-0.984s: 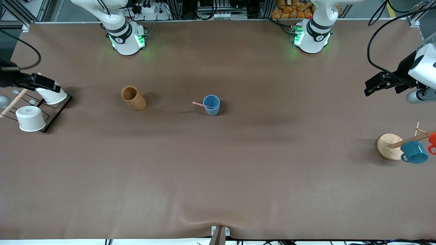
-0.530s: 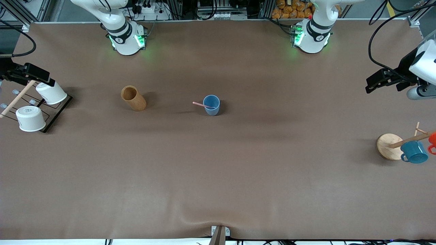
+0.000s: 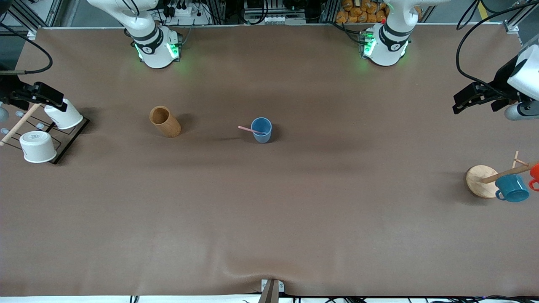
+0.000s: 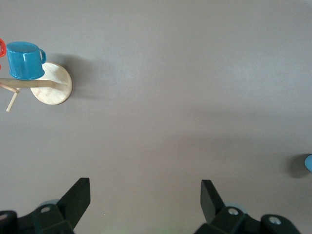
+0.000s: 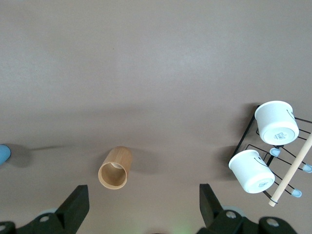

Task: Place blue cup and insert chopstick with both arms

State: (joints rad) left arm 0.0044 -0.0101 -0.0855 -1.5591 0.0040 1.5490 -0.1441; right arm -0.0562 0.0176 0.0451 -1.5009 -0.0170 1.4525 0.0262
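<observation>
The light-blue cup (image 3: pixel 261 130) stands upright in the middle of the table. The pale-pink chopstick (image 3: pixel 247 128) leans inside it, its free end pointing toward the right arm's end. My left gripper (image 3: pixel 461 103) hangs open and empty in the air over the left arm's end of the table. In the left wrist view the left gripper (image 4: pixel 145 187) is over bare table and only a sliver of the cup (image 4: pixel 309 163) shows. My right gripper (image 3: pixel 54 99), also open and empty, hovers over the wire rack. The right gripper (image 5: pixel 144 192) is well apart from the cup (image 5: pixel 4 153).
A tan wooden cup (image 3: pixel 164 121) stands upright between the blue cup and the rack. The black wire rack (image 3: pixel 67 141) holds two white cups (image 3: pixel 38 146) and a dowel. A wooden stand (image 3: pixel 480 181) carries a teal mug (image 3: pixel 511 187) and a red one.
The right gripper has risen slightly; the left has hardly moved. The blue cup and chopstick have not moved.
</observation>
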